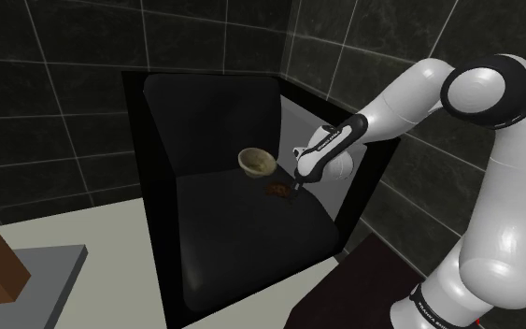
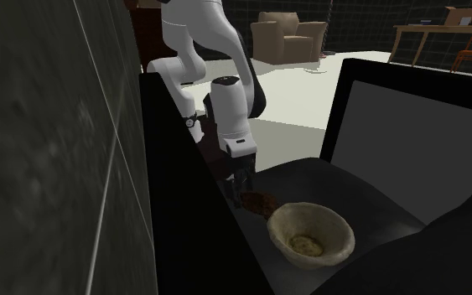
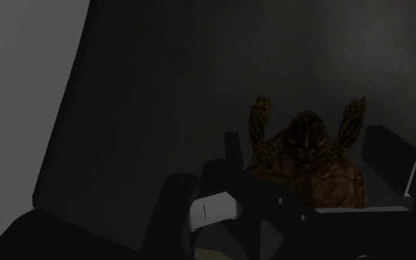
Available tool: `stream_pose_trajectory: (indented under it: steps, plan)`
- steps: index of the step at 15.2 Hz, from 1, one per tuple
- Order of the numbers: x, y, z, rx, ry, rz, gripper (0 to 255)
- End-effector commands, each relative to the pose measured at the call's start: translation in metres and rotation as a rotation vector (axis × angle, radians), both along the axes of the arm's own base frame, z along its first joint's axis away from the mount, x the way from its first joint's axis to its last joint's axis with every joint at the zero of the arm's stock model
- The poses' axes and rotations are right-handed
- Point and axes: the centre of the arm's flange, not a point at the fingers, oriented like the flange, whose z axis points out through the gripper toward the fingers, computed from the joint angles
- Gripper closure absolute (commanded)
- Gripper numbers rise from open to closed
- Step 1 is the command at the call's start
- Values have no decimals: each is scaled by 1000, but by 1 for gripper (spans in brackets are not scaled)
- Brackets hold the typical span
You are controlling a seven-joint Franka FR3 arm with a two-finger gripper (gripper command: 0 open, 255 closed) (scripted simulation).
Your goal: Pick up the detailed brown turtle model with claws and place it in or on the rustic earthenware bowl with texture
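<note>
Black seat (image 1: 251, 234) — one turtle (image 3: 313, 173), one bowl (image 2: 288, 214); gripper (image 2: 242, 186) around turtle, whether clasped unclear.

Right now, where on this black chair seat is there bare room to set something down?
The front of the seat is bare, from the turtle to the front edge, and so is the strip along the armrest at the shoulder view's left. It is crowded toward the back, where bowl, turtle and gripper sit close together.

The seat (image 1: 242, 234) is pretty open toward its front edge. The bowl (image 1: 256, 161) sits near the back edge, backrest (image 1: 209, 107) right behind it, tall armrests (image 1: 156, 206) boxing both sides.
</note>
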Motion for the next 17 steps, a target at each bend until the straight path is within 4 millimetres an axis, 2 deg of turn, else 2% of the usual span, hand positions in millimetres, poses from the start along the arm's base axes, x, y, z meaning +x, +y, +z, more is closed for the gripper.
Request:
stream_pose_trajectory:
  steps: [1, 9, 17]
  plan:
    - [0, 0, 0, 0, 0, 0, 255]
    - [0, 0, 0, 0, 0, 0, 255]
    - [0, 0, 42, 0, 0, 0, 255]
